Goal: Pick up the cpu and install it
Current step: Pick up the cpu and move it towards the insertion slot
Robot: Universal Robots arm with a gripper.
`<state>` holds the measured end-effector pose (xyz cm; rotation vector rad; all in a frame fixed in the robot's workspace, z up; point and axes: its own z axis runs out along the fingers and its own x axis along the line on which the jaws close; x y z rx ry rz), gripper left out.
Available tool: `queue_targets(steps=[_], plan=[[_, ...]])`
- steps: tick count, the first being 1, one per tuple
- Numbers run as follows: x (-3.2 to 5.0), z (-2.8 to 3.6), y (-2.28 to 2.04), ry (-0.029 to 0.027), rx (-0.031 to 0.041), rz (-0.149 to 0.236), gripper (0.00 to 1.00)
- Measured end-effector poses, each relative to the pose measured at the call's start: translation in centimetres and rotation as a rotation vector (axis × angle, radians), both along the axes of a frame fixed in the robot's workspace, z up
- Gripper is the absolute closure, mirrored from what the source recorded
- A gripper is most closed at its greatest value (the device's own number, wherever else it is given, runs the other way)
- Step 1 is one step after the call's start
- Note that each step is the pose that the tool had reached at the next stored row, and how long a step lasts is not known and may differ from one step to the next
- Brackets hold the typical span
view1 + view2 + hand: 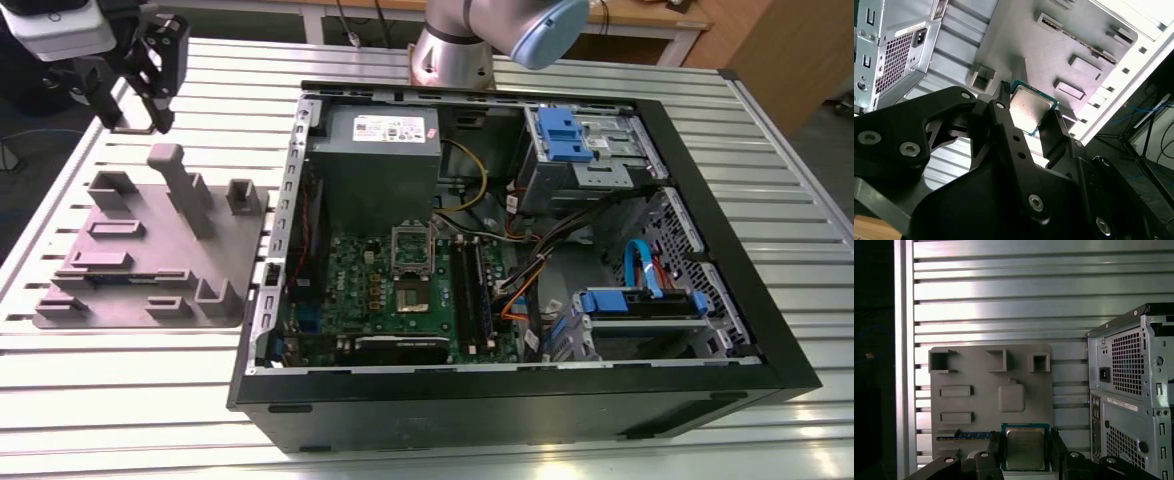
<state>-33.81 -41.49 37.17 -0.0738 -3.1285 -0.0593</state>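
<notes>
Ribbed aluminium table slats carry your open black computer case, with the grey moulded fixture tray beside it on the exterior view's left. Near that tray hangs the black gripper. In the first wrist view its fingers clamp the cpu, a square chip with a dull silver lid and green rim, its four edges all in view between the fingers.
</notes>
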Motion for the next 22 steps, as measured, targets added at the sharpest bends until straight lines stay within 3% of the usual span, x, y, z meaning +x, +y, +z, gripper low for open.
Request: queue_targets(steps=[20, 22], plan=[[0.78, 0.0, 0.0, -0.0001, 0.0001, 0.0, 0.53], [1.24, 0.0, 0.0, -0.0001, 0.0001, 0.0, 0.53]])
